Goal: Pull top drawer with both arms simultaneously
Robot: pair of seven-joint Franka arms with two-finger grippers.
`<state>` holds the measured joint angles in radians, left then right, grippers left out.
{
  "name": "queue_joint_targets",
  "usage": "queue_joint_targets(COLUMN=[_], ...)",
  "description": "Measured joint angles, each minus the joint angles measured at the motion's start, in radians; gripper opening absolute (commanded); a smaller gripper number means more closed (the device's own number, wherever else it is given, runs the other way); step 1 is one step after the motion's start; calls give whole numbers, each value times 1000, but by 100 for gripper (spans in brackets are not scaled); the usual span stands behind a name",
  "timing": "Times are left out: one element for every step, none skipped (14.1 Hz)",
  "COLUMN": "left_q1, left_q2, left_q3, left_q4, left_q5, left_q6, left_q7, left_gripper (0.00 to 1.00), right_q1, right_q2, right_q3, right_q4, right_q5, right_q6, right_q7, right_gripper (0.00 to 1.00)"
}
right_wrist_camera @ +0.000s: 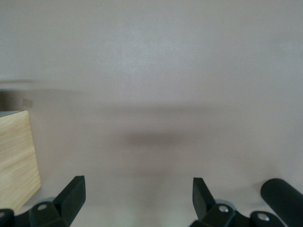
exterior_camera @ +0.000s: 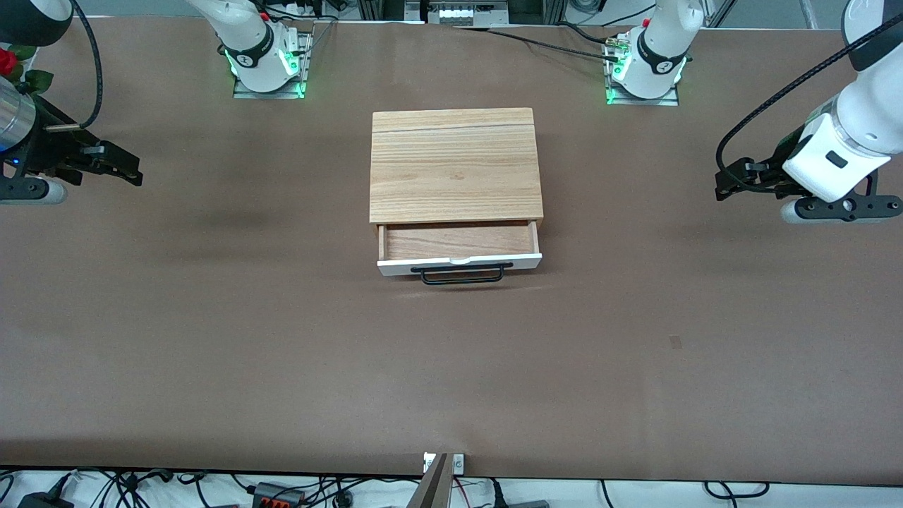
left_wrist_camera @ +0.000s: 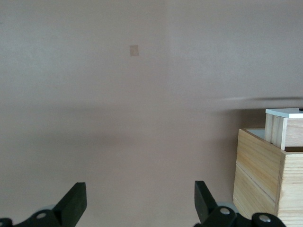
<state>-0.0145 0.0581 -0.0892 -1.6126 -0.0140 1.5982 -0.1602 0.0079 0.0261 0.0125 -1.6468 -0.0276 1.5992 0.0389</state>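
Top drawer (exterior_camera: 459, 242) looks partway out, my left hand (exterior_camera: 721, 185) and right hand (exterior_camera: 134, 171) both spread empty, so uneven regrips could jam it.

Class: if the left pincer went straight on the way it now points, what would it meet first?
Probably nothing: the left pincer, open, points over bare table. The cabinet and its pulled-out drawer lie off to one side of that line, though depth is hard to judge.
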Motion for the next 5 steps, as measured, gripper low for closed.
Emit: queue_joint_targets(left_q1=[0, 0, 0, 0, 0], left_q2=[-4, -5, -5, -5, -5], left_q3=[-2, -3, -4, -4, -4], left_q4=[-6, -9, -11, -12, -13], left_q5=[0, 0, 0, 0, 0], left_q6=[8, 17, 23, 27, 28], left_q7=[-4, -6, -6, -7, -8], left_gripper=[100, 100, 100, 100, 100], right_q1=[-1, -1, -2, -3, -3], right_q2=[2, 4, 5, 6, 6], right_q3=[0, 0, -1, -1, -1], right_q4=[0, 0, 0, 0, 0], right_q5=[0, 0, 0, 0, 0], right_q6=[-5, -9, -10, -10, -11], right_q7=[27, 47, 58, 63, 67], right_gripper=[100, 100, 100, 100, 100])
